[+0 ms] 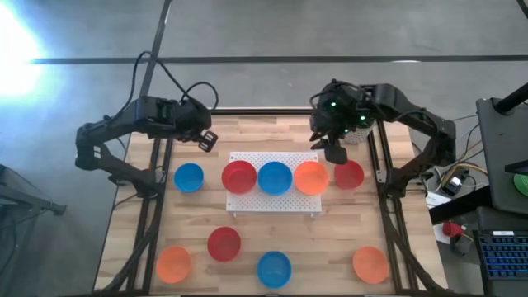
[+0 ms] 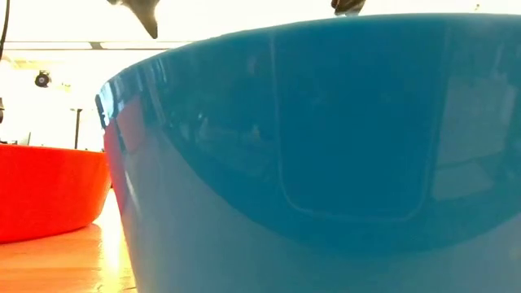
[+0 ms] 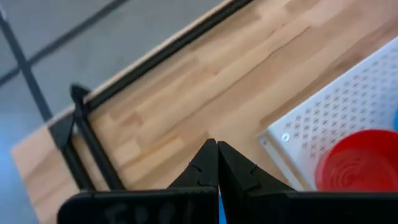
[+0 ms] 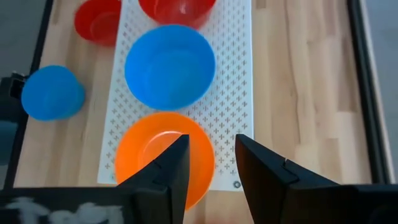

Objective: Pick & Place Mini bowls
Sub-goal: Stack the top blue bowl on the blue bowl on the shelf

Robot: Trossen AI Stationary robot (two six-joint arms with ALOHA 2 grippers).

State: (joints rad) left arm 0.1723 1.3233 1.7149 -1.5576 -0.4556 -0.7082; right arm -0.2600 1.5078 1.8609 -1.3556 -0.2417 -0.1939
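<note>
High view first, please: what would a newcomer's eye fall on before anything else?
A row of red, blue and orange mini bowls on the white perforated board at the table's centre. The right end effector hovers open by the orange one. More bowls dot the wooden table, and the left end effector waits shut behind the board's left corner.

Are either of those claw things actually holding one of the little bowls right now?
No. The right gripper is open and empty, hovering above the orange bowl on the white board. The left gripper is shut on nothing.
</note>
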